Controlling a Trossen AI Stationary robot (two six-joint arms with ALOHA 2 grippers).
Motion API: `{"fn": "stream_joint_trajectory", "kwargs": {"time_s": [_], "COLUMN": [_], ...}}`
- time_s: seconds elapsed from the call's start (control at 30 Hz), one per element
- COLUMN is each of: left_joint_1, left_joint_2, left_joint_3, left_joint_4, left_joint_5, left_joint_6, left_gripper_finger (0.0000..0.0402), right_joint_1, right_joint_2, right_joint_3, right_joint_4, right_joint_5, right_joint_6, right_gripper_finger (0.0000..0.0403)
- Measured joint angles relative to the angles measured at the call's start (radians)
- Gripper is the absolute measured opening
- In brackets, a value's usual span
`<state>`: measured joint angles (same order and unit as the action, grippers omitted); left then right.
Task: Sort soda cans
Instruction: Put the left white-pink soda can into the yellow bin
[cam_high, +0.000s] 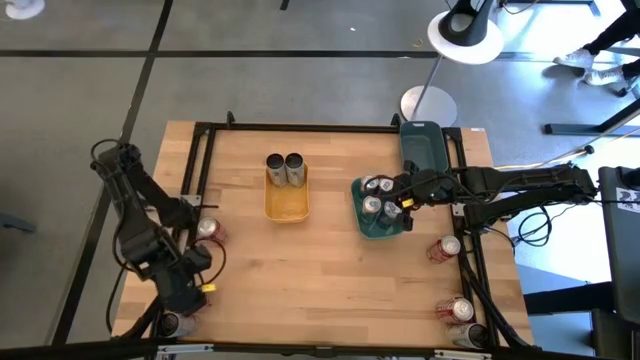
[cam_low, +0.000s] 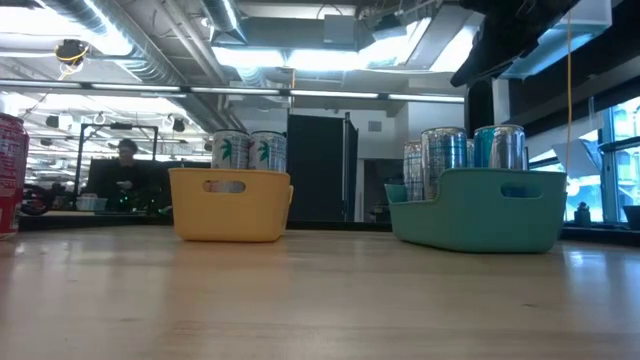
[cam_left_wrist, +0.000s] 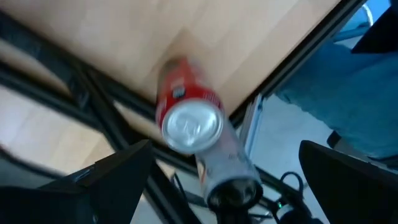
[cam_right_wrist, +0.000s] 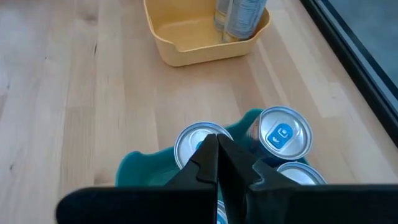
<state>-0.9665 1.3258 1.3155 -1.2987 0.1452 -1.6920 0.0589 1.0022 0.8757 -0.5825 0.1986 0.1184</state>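
Observation:
My left gripper (cam_high: 192, 292) hangs open over the table's near left corner, its fingers (cam_left_wrist: 118, 180) wide apart above an upright red soda can (cam_left_wrist: 186, 115) and a silver-grey can (cam_left_wrist: 227, 168) beside it. My right gripper (cam_right_wrist: 217, 149) is shut and hovers above four silver-topped cans (cam_high: 378, 197) that stand in the teal tray (cam_high: 372, 228). Two more cans (cam_high: 285, 167) stand at the far end of the yellow tray (cam_high: 286, 203). Red cans (cam_high: 447, 248) (cam_high: 460, 312) stand along the table's right edge.
A dark teal tray (cam_high: 422, 150) sits at the far right, behind the teal one. A black frame (cam_high: 200, 170) runs along the table's edges. Bare wood (cam_high: 320, 280) lies between the trays and the near edge. A person (cam_low: 127, 150) sits in the room beyond.

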Motion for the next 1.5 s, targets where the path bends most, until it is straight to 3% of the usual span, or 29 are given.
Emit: {"fn": "stream_joint_trajectory", "kwargs": {"time_s": [0.33, 0.47, 0.7, 1.5], "left_joint_1": [-0.098, -0.116, -0.127, -0.2], "left_joint_2": [0.039, 0.094, 0.15, 0.307], "left_joint_3": [0.0, 0.0, 0.0, 0.001], "left_joint_4": [0.041, 0.074, 0.171, 0.22], "left_joint_5": [0.036, 0.043, 0.151, 0.16], "left_joint_6": [-0.179, -0.142, -0.144, 0.001], "left_gripper_finger": [0.0391, 0.0391, 0.0391, 0.0391], "right_joint_1": [0.0, 0.0, 0.0, 0.0], "right_joint_2": [0.0, 0.0, 0.0, 0.0], "right_joint_3": [0.0, 0.0, 0.0, 0.0], "right_joint_4": [-0.004, -0.004, -0.003, -0.003], "right_joint_5": [0.001, 0.001, 0.002, 0.002], "right_joint_6": [-0.023, -0.026, -0.027, -0.021], "right_gripper_finger": [0.0005, 0.0005, 0.0005, 0.0005]}}
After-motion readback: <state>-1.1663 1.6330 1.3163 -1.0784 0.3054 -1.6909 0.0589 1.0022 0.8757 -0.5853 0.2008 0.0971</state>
